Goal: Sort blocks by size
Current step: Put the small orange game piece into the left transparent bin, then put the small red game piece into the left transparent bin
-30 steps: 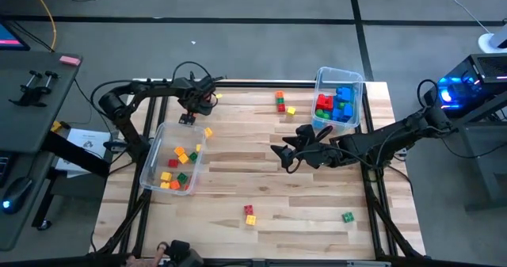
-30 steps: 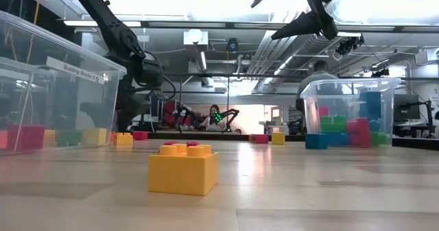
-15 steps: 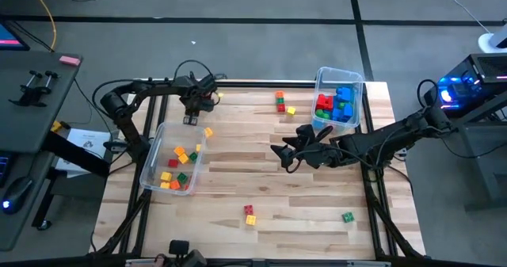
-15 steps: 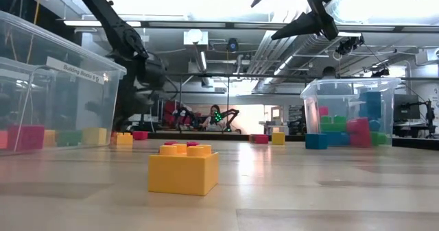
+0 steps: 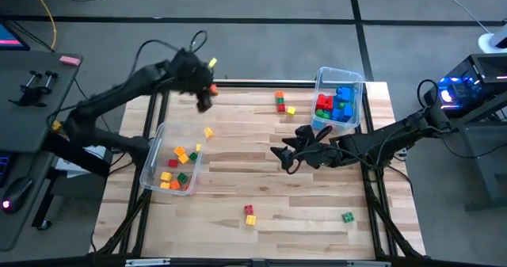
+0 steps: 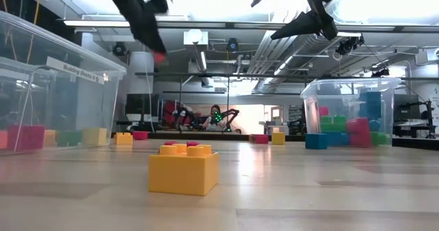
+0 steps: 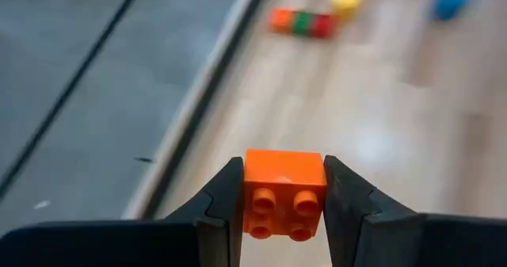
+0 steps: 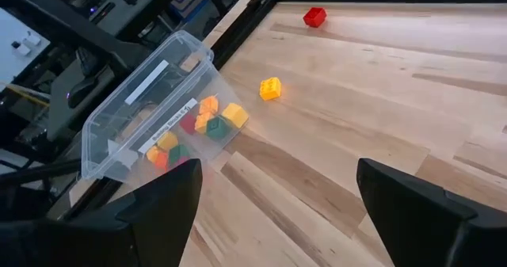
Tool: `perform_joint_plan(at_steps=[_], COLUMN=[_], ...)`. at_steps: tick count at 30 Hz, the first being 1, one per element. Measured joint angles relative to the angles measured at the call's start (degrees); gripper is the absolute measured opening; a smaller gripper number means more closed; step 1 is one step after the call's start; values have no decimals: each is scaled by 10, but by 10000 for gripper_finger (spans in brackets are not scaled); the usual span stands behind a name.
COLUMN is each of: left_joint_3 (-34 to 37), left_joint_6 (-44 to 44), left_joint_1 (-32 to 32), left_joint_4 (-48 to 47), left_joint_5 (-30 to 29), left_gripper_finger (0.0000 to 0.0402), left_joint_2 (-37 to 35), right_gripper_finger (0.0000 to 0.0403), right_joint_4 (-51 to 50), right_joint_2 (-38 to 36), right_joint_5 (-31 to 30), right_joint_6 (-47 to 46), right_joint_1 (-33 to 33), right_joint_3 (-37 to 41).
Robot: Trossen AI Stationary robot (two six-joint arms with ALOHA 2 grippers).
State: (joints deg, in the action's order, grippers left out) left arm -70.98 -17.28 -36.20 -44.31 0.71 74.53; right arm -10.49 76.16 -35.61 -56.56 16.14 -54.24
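Note:
A small orange block [image 7: 283,189] sits between the fingers of my left gripper [image 5: 204,99], which is shut on it high above the table's far left corner. In the low view the block [image 6: 159,56] shows as a red-orange spot under the raised arm. My right gripper [image 5: 285,153] hovers open over the middle of the table, with nothing between its fingers [image 8: 162,207]. Small blocks lie in the clear left bin [image 5: 155,144], and larger ones fill the clear right bin [image 5: 358,85]. Loose blocks lie on the table: a yellow one [image 5: 208,131], a red-orange stack [image 5: 280,101] and a green one [image 5: 347,217]. My left gripper pinches the orange block by two opposite side walls [image 7: 249,189], one finger on each. The studded face [image 7: 283,211] points back toward the wrist. The fingers slant downward, and the block is lifted clear of the table.
A yellow block [image 5: 291,110] lies beside the red-orange stack at the far edge. A red-and-yellow pair [image 5: 249,214] lies near the front edge, where a large yellow block [image 6: 184,168] shows close up in the low view. Bare wood lies between the bins.
My left gripper has risen steeply from the tabletop at the far left corner and has rolled at the wrist. It carries the orange block up, clear of the table. My right arm has kept still.

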Motion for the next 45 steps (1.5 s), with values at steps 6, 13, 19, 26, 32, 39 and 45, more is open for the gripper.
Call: perform_joint_plan(at_steps=[6, 13, 19, 26, 32, 39, 45], left_joint_3=[1, 1, 57, 114, 114, 24, -41], left_joint_6=[141, 393, 522, 590, 548, 426, 313], left_joint_1=[175, 420, 517, 533, 513, 466, 420], left_joint_4=[-158, -316, -342, -300, -281, -146, 11], left_joint_5=[-27, -152, -139, -128, -61, -74, -118], left_gripper_finger=[91, 91, 91, 187, 302, 331, 332], left_joint_2=[-111, -152, -149, -149, -149, -151, -152], right_gripper_finger=[332, 332, 332, 332, 332, 332, 332], right_joint_4=[-1, -1, 0, 10, 28, 259, -69], right_joint_2=[0, 0, 0, 0, 0, 44, 200], right_joint_5=[19, 32, 34, 60, 90, 232, 368], right_joint_6=[11, 16, 15, 15, 16, 100, 164], right_joint_1=[0, 0, 0, 0, 0, -27, -8], right_joint_3=[0, 0, 0, 0, 0, -17, -230])
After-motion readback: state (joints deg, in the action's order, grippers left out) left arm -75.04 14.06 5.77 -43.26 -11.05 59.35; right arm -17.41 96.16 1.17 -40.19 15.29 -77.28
